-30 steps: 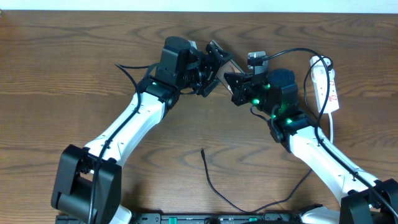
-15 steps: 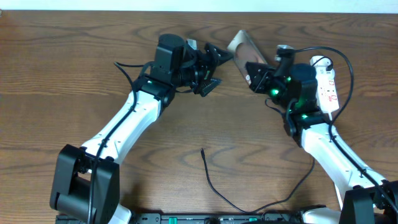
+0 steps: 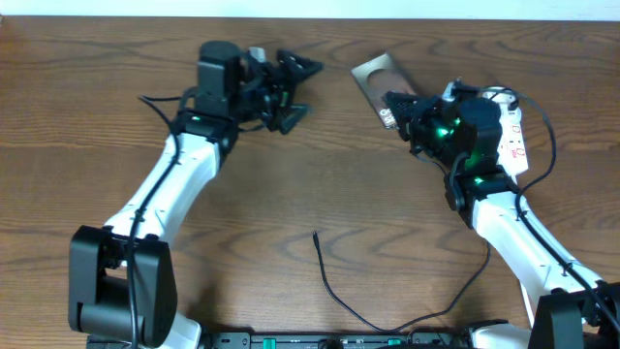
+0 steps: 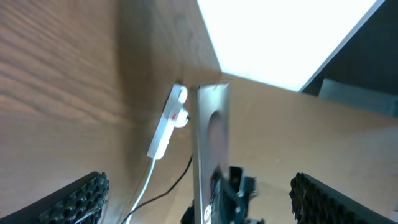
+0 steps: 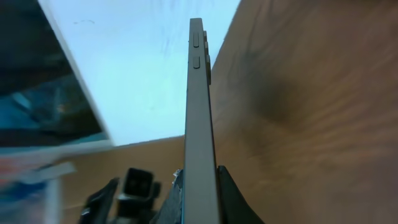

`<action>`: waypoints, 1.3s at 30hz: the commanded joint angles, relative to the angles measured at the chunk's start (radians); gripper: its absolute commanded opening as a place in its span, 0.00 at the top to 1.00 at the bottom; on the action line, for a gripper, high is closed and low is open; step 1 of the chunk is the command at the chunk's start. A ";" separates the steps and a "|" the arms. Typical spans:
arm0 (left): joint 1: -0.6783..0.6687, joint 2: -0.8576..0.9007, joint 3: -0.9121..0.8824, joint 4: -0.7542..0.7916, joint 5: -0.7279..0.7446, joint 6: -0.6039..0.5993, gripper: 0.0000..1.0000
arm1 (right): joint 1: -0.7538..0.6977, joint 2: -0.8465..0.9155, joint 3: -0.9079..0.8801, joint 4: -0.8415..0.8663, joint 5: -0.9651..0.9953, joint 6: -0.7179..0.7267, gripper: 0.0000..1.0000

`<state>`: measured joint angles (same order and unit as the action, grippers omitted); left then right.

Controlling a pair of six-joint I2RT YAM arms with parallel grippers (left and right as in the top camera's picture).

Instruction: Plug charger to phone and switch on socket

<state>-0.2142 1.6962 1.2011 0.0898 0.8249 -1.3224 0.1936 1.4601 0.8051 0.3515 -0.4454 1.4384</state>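
1. Overhead view, left side: the left gripper (image 3: 298, 89) hangs over the table (image 3: 97, 126) near the far edge, left of centre. Its jaws stand wide apart and hold nothing. In the left wrist view, both ribbed pads (image 4: 78, 199) sit at the bottom corners with only open space between them.
2. Centre: the charger (image 3: 329, 281) lies loose on the table, touched by neither gripper. Its plug tip (image 3: 316, 235) points toward the far edge. The cable runs from the tip in a curve to the near edge.
3. Right of centre: the right gripper (image 3: 390, 109) is clamped tight on the near end of the phone (image 3: 371, 76). The phone's free end extends toward the far edge, with a darker oval mark on its upper face. In the right wrist view the phone appears edge-on between the fingers, with two side buttons visible. The phone is held clear of the table.
4. Right side: the socket (image 3: 514, 131) lies near the far right corner, lengthwise from far to near, just beside the right arm. Red marks show on its top face.
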 commanded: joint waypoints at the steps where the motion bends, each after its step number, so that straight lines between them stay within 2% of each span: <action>1: 0.030 -0.017 0.000 0.010 0.055 0.031 0.05 | 0.047 -0.007 0.019 0.024 -0.063 0.239 0.99; 12: 0.034 -0.017 0.000 0.010 0.055 0.026 0.05 | 0.209 -0.007 0.019 0.131 0.028 0.371 0.99; 21: 0.033 -0.017 0.000 0.016 0.053 0.006 0.05 | 0.294 -0.007 0.019 0.135 0.108 0.523 0.99; 39: -0.003 -0.017 0.000 0.025 -0.006 -0.045 0.05 | 0.353 -0.007 0.019 0.180 0.228 0.548 0.99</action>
<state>-0.2058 1.6962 1.2011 0.1123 0.8406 -1.3609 0.5346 1.4616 0.8051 0.5159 -0.2531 1.9793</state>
